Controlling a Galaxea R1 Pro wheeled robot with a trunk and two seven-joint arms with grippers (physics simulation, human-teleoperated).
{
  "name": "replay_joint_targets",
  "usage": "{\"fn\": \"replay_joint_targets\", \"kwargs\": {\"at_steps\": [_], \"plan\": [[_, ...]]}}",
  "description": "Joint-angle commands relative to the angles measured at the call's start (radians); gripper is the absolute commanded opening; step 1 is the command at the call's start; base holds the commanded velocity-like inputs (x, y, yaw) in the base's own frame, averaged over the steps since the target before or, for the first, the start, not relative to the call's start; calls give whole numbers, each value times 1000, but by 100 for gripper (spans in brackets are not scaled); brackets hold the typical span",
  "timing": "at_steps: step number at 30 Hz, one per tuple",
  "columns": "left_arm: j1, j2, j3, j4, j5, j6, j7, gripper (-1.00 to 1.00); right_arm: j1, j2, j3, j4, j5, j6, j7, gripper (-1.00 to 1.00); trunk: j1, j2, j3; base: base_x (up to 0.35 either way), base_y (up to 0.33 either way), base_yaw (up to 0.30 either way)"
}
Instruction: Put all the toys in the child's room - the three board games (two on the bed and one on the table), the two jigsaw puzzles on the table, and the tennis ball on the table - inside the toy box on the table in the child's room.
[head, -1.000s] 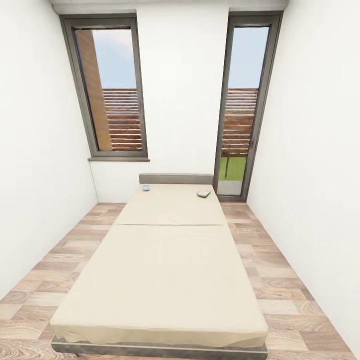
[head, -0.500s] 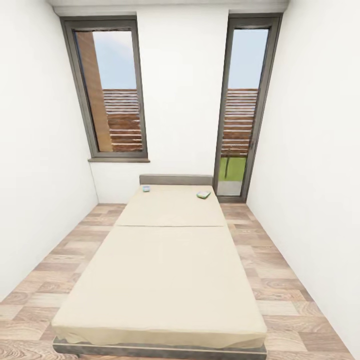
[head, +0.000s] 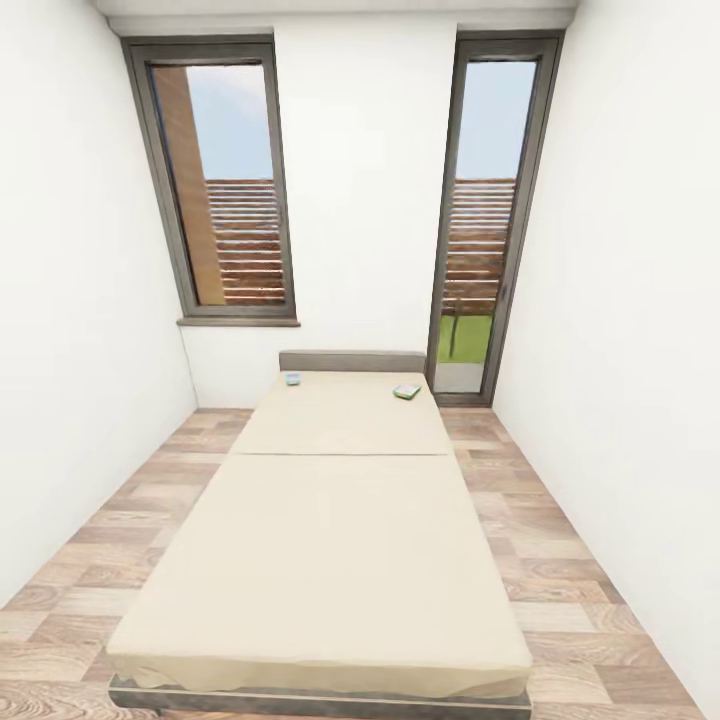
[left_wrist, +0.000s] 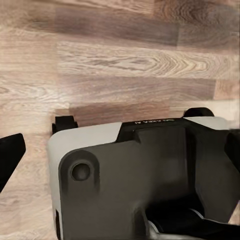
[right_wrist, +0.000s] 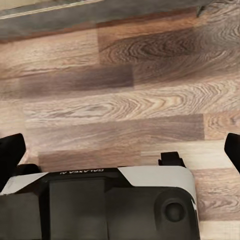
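I am facing the bed (head: 330, 540); two board games (head: 406, 391) are lying near its headboard. Both hands are hanging released over floor. I should be circling alongside before reaching.

Bright, even daylight from two windows (head: 230, 180); soft renders, walls splay toward the edges.

Two board games (head: 292, 378) (head: 406, 391) on bed (head: 330, 540), near headboard (head: 351, 360)
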Motion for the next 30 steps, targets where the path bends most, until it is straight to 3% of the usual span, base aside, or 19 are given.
{"fn": "replay_joint_targets", "kwargs": {"at_steps": [1, 8, 15, 16, 19, 20, 21, 22, 30], "plan": [[0, 9, 4, -25, 2, 28, -44, 100, 0, 0, -1, -35, -12, 31, 1, 100, -4, 6, 2, 0, 0, 0], [-1, 66, 4, -191, 1, 140, -296, 100, 0, 0, -4, -227, -71, 184, 1, 100, -31, 55, 24, 0, 0, 0], [-1, 91, 34, -353, 1, 224, -502, 100, -3, 0, -5, -371, -151, 275, 2, 100, -57, 104, 45, 0, 0, 0], [-1, 91, 34, -353, 1, 224, -502, 100, -3, 0, -5, -371, -151, 275, 2, 100, -61, 111, 49, 0, 0, 0], [-2, 98, 72, -425, 0, 247, -577, 100, -7, 0, -6, -425, -193, 291, 2, 100, -73, 132, 58, 0, 0, 0], [-2, 101, 120, -493, 0, 262, -645, 100, -11, 0, -6, -473, -232, 300, 2, 100, -77, 139, 61, 0, 0, 0], [-2, 102, 137, -513, 0, 266, -666, 100, -12, 0, -6, -488, -243, 301, 2, 100, -80, 146, 64, 0, 0, 0], [-2, 102, 137, -513, 0, 266, -666, 100, -12, 0, -6, -488, -243, 301, 2, 100, -84, 153, 67, 0, 0, 0], [-3, 103, 281, -590, 0, 275, -787, 100, -38, 5, -8, -569, -286, 296, 3, 100, -115, 209, 92, 0, 0, 0]]}}
